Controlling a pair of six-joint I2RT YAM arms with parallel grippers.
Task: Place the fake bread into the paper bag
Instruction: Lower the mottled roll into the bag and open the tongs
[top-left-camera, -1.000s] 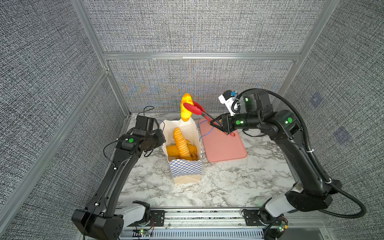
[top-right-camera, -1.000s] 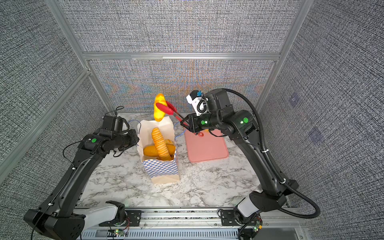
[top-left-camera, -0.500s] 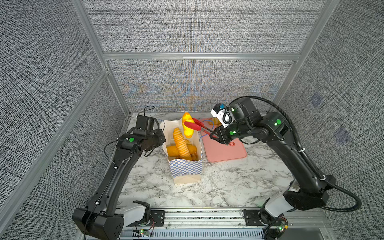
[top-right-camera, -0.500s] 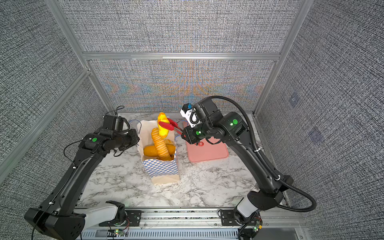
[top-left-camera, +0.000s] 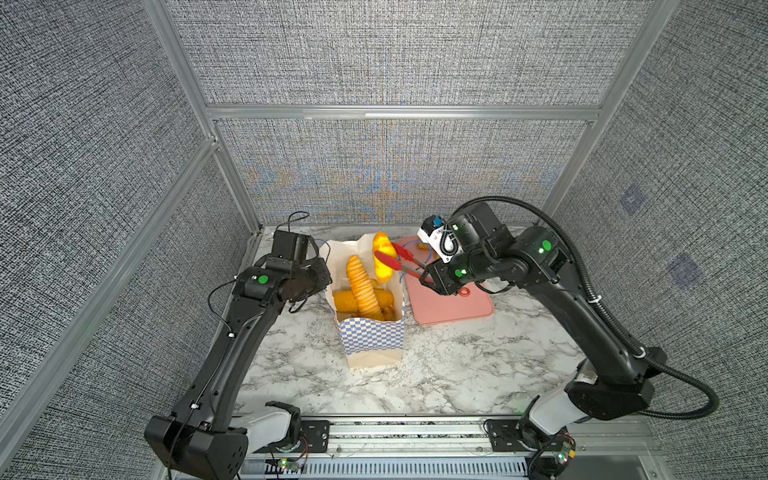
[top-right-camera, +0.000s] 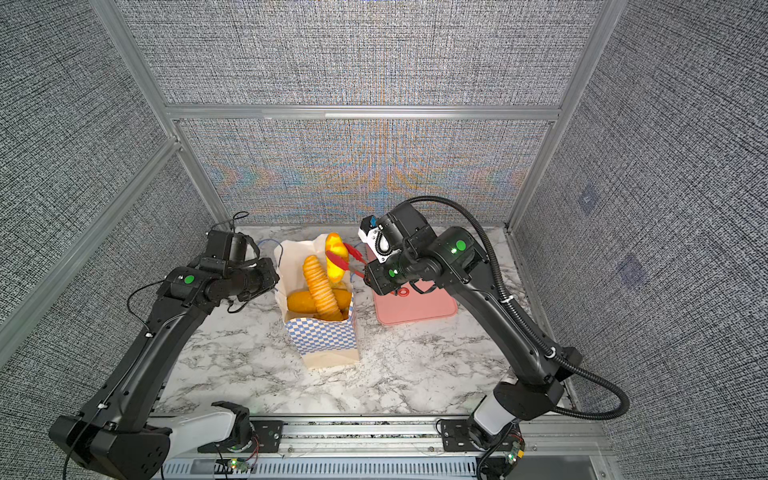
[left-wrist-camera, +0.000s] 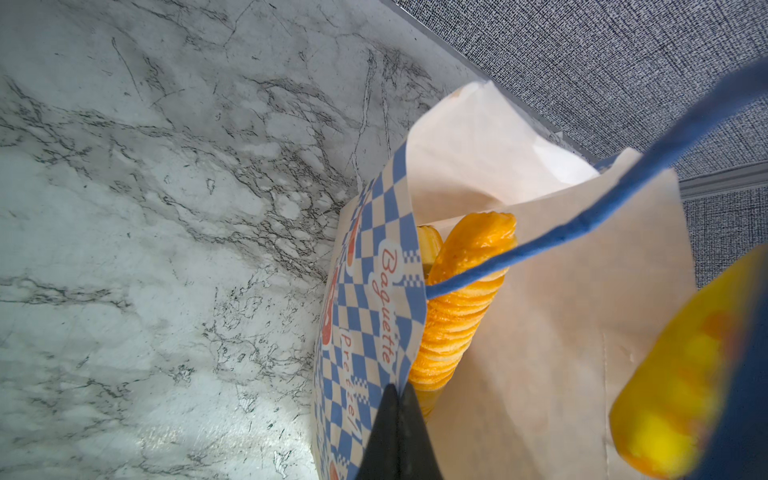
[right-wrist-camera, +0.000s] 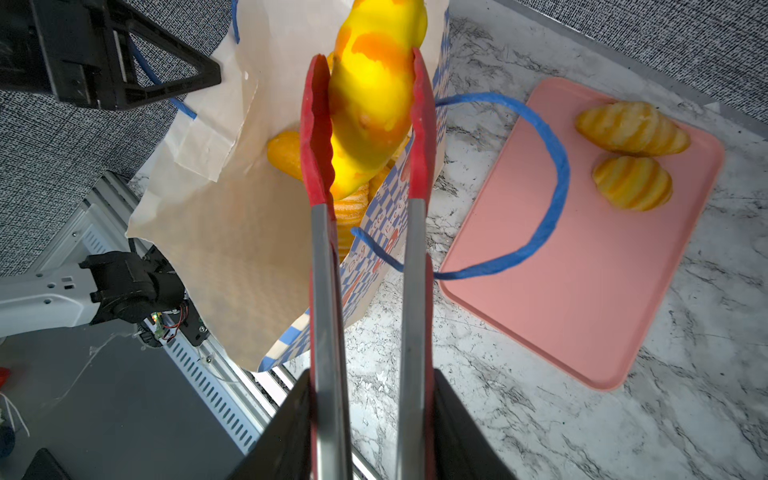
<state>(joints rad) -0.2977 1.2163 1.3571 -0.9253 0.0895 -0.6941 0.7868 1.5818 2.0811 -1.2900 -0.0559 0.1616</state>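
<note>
— Risk?
— My right gripper (right-wrist-camera: 370, 415), part-closed on the red-tipped steel tongs (right-wrist-camera: 320, 137), pinches a glossy yellow oval loaf (right-wrist-camera: 374, 91) over the far-right corner of the cream paper bag (right-wrist-camera: 232, 232). If I let go off-centre, it drops outside. My left gripper (left-wrist-camera: 397, 419), clamped shut, holds the bag's left rim.
— Count?
— One loaf held. In the bag are one ridged baguette (top-left-camera: 363, 286) and at least one orange oval (top-left-camera: 343, 301). Two ridged rolls (right-wrist-camera: 631, 129) sit on one pink tray (right-wrist-camera: 582, 270).

Bright, even light from above, soft faint shadows on the marble surface (top-left-camera: 457, 365), pale glare patch on it in the left wrist view, rainbow moiré across the back wall (top-left-camera: 386, 183), yellow bread (left-wrist-camera: 685, 374) blurred close to that lens, sharp elsewhere
</note>
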